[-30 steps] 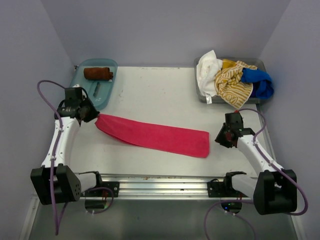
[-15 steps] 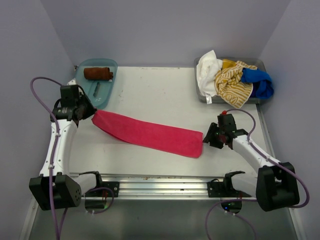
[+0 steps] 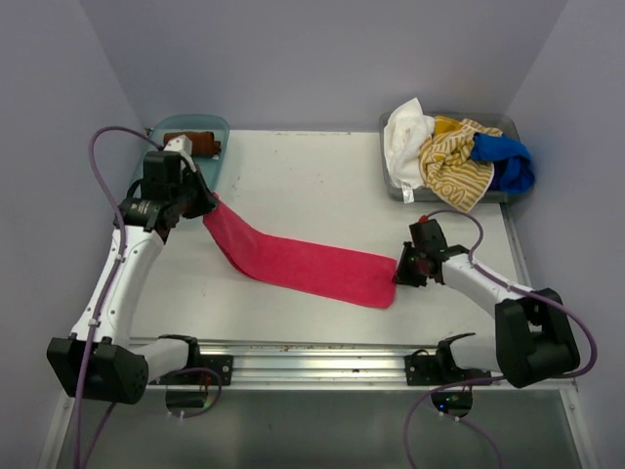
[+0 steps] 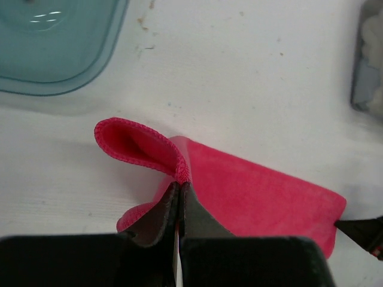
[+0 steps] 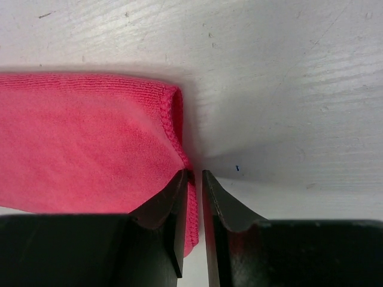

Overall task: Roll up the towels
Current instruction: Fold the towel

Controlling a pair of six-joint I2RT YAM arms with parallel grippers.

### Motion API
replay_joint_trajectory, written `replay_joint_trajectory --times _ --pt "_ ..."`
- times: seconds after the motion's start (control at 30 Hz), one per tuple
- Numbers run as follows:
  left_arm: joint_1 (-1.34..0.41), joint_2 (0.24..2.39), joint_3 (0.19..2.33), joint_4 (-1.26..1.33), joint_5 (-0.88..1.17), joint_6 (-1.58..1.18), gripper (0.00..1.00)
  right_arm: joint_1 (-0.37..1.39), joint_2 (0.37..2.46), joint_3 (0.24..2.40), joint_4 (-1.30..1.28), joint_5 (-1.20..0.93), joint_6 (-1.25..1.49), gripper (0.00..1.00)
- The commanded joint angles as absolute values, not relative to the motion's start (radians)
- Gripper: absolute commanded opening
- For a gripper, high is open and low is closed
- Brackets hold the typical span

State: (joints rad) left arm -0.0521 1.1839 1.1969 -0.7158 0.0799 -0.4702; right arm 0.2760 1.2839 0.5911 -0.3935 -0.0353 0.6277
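Jaws of left gripper (image 3: 200, 202) pinch shut on pink towel (image 3: 303, 264)'s raised end, right gripper (image 3: 400, 271) nearly closed around opposite hem, grip unclear; towel unrolled mid-table, brown towel (image 3: 202, 143) rolled in tray (image 3: 217, 125), pile (image 3: 454, 151) waiting.

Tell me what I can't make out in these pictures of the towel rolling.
- Top view: the left gripper and its wrist cover part of the rust-brown towel in the teal tray.
- Right wrist view: fingers of the right gripper hide whether the hem of the pink towel is clamped.
- Top view: the heaped towels hide whatever lies lower in the grey bin.
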Motion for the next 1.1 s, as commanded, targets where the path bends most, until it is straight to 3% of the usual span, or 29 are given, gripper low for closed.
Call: replay_joint_trajectory --times 0.0,0.27,0.6,1.07 --pt "-0.136 1.195 1.232 -0.649 0.144 -0.495 0.00 0.281 1.319 0.624 -0.351 -0.003 0.629 0.19" --pt "-0.374 1.232 1.230 -0.568 0.161 -0.589 0.00 0.282 1.371 0.624 -0.316 -0.003 0.650 0.11" --pt "-0.665 1.399 1.276 -0.506 0.091 -0.653 0.00 0.284 1.382 0.620 -0.331 0.025 0.658 0.10" --pt "-0.838 1.761 1.511 -0.499 0.107 -0.686 0.00 0.282 1.382 0.620 -0.331 0.011 0.661 0.09"
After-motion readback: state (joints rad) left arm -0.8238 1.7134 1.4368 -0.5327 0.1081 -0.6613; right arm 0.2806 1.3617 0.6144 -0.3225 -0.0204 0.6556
